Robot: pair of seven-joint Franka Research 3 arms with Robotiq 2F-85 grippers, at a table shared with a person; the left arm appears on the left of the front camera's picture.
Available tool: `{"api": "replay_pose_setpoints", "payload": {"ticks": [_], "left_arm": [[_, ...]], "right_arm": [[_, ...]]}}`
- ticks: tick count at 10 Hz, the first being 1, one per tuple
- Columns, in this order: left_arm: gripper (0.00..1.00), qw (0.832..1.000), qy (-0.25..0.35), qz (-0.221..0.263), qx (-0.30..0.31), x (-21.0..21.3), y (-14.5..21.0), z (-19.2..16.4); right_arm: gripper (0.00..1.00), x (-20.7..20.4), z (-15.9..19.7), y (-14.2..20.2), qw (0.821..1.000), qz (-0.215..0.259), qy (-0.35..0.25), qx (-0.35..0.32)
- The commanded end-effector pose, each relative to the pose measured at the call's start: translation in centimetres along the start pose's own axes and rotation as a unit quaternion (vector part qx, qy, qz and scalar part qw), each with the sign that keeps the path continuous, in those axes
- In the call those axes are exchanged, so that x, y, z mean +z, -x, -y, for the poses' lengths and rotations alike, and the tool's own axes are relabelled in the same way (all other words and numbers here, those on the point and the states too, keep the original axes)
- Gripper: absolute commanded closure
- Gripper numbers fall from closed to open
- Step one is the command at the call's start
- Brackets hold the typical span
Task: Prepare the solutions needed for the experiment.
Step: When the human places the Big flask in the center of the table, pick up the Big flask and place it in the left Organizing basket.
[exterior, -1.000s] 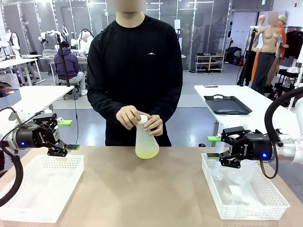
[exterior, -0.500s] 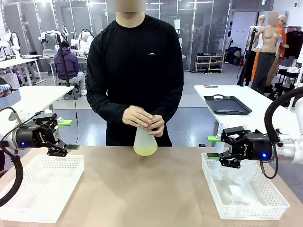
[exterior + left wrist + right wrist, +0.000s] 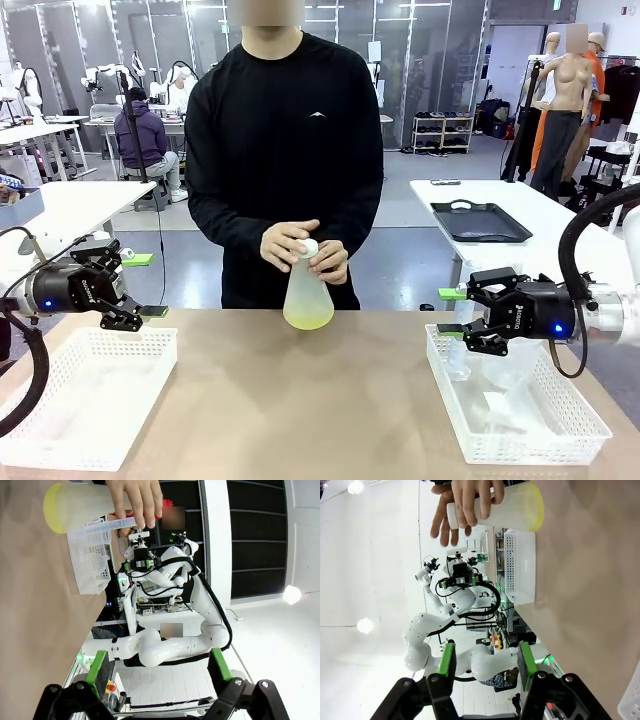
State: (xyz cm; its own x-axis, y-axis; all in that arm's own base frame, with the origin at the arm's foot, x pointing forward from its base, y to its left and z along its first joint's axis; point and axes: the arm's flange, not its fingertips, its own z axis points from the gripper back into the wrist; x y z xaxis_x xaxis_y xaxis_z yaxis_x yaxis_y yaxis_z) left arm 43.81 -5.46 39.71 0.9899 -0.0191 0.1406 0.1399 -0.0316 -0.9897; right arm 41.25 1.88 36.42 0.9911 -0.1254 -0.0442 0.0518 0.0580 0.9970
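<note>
Far edge of your desk [image 3: 320, 400], middle: the person's hands [image 3: 287, 244] wrap the neck and white cap of a translucent conical flask [image 3: 306, 290], held upright. The solution [image 3: 308, 319] is pale yellow-green, a shallow layer in the flask's bottom. You can't tell whether the base rests on the desk or hangs just above it.

Your left gripper [image 3: 143, 286] hovers over the far rim of the white basket [image 3: 60, 445] at the desk's left edge, jaws spread wide with nothing between them.

Your right gripper [image 3: 450, 311] hangs above the far-left corner of the second basket [image 3: 590, 425] at the right edge, jaws apart and empty.
</note>
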Motion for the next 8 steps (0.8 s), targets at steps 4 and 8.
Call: {"api": "replay_pose_setpoints", "payload": {"ticks": [4, 8], "left_arm": [[0.00, 1.000, 0.002, -0.001, -0.005, -0.03, 0.08, 0.10], [0.00, 1.000, 0.002, -0.001, -0.005, -0.03, 0.08, 0.10]], "right_arm": [[0.37, -0.01, 0.01, 0.01, 1.000, -0.001, 0.000, 0.001], [0.37, -0.01, 0.01, 0.01, 1.000, -0.001, 0.000, 0.001]]}}
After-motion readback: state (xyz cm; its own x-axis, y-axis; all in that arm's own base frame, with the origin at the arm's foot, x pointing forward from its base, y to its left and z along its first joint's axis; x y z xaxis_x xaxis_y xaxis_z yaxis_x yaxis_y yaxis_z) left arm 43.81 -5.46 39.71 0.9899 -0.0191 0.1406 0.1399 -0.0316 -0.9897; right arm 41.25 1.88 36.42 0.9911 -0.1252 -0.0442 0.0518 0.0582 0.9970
